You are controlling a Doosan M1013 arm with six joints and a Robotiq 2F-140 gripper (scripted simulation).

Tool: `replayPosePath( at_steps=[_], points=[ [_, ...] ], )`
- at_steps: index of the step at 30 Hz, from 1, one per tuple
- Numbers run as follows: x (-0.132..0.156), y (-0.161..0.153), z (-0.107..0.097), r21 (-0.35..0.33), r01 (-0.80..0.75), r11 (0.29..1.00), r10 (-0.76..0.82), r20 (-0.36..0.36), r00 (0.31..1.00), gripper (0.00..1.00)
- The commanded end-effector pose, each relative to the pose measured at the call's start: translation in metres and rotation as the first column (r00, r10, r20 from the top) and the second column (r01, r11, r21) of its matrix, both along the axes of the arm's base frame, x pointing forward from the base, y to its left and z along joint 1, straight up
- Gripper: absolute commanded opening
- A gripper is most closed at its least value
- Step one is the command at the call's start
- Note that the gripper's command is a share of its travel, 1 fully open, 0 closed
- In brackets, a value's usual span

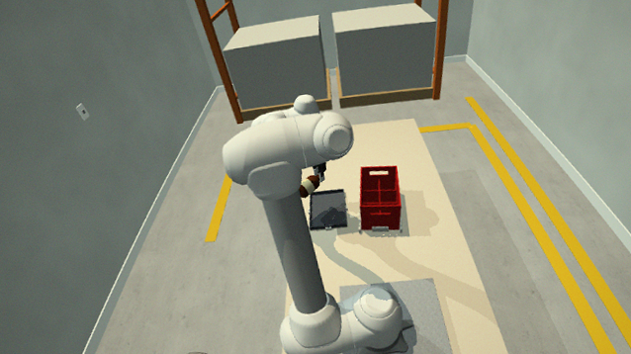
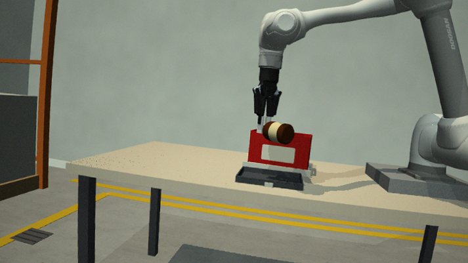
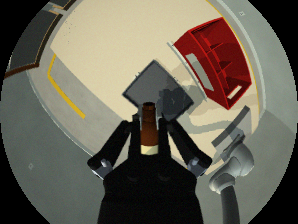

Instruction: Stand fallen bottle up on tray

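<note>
My gripper point(image 2: 264, 129) point(image 3: 149, 109) is shut on a brown bottle with a cream label point(image 2: 278, 132) point(image 3: 148, 129) point(image 1: 308, 184). It holds the bottle lying roughly level, well above the dark grey tray point(image 2: 269, 177) point(image 1: 327, 210) point(image 3: 153, 86). The tray stands on the beige table point(image 2: 175, 163) right beside the red crate point(image 2: 280, 149) point(image 1: 379, 198) point(image 3: 216, 56). In the top view the arm hides most of the bottle and the gripper.
The arm's base sits on a grey plate point(image 2: 422, 182) at one end of the table. Two big grey boxes point(image 1: 274, 59) stand on an orange rack point(image 1: 211, 41) beyond the table. Yellow floor lines point(image 1: 553, 230) run alongside.
</note>
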State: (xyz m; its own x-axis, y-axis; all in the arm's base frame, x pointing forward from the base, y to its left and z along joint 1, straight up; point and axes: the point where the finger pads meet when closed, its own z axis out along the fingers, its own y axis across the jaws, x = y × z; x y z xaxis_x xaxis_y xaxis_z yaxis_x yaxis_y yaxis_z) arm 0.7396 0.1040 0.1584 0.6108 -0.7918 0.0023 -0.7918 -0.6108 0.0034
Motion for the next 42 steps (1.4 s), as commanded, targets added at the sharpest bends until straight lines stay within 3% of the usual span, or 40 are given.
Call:
replayPosePath(
  at_steps=[1,19,42],
  points=[
    [0.0000,0.0000,0.0002,0.000,0.000,1.000,0.000,0.000,1.000,0.10],
    [-0.0004,0.0000,-0.0001,-0.012,0.001,1.000,-0.001,0.007,1.000,0.10],
    [-0.0020,0.0015,0.0003,-0.115,0.006,0.993,0.004,0.085,0.996,0.10]
  ],
)
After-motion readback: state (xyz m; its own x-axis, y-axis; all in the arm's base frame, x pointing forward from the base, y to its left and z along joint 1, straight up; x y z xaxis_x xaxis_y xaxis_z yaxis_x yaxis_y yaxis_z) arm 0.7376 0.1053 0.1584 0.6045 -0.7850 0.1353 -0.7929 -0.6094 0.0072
